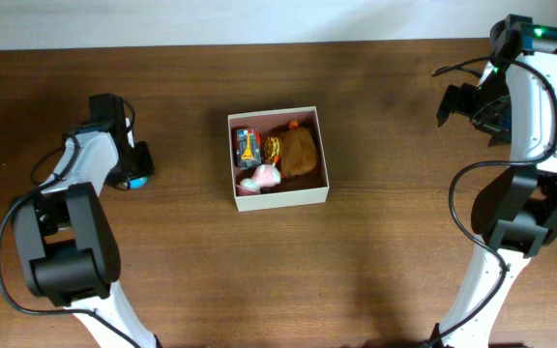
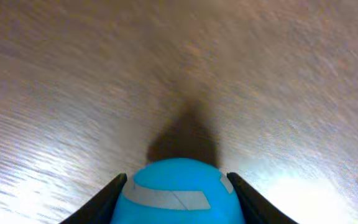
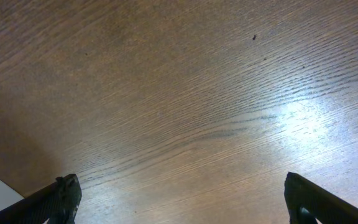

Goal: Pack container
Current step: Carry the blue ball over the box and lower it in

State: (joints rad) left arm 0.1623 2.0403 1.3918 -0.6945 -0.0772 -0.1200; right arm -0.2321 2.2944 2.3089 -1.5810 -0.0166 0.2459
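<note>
The container, a square shallow box with cream-white walls, sits at the middle of the table. It holds a brown soft toy, a small red and yellow toy and a pink and white toy. My left gripper is at the far left, low over the table, shut on a blue ball with grey stripes; its two black fingers press the ball's sides. My right gripper is wide open and empty over bare wood at the far right.
The table's back edge meets a white wall along the top of the overhead view. Both arm bases stand at the near left and near right.
</note>
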